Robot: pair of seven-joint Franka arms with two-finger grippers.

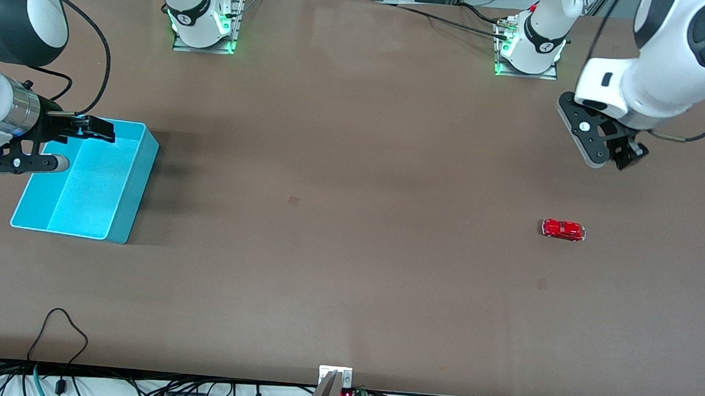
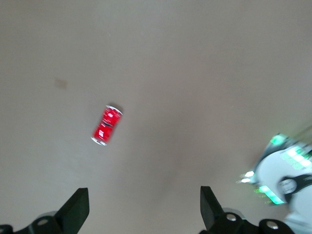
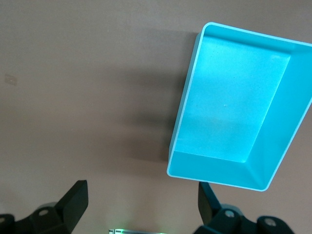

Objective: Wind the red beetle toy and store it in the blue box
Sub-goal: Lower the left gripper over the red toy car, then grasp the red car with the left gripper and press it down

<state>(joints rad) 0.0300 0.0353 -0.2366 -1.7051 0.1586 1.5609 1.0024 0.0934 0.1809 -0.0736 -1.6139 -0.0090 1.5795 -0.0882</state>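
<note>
The red beetle toy stands on its wheels on the brown table toward the left arm's end. It also shows in the left wrist view. My left gripper hangs open and empty in the air over bare table between the toy and the left arm's base; in its wrist view the jaws stand wide apart. The blue box stands empty at the right arm's end and also shows in the right wrist view. My right gripper hovers open and empty over the box's end that lies farther from the front camera, and shows in its own wrist view.
The two arm bases stand along the table's edge farthest from the front camera. A small dark mark lies mid-table. Cables and a small fixture run along the edge nearest the front camera.
</note>
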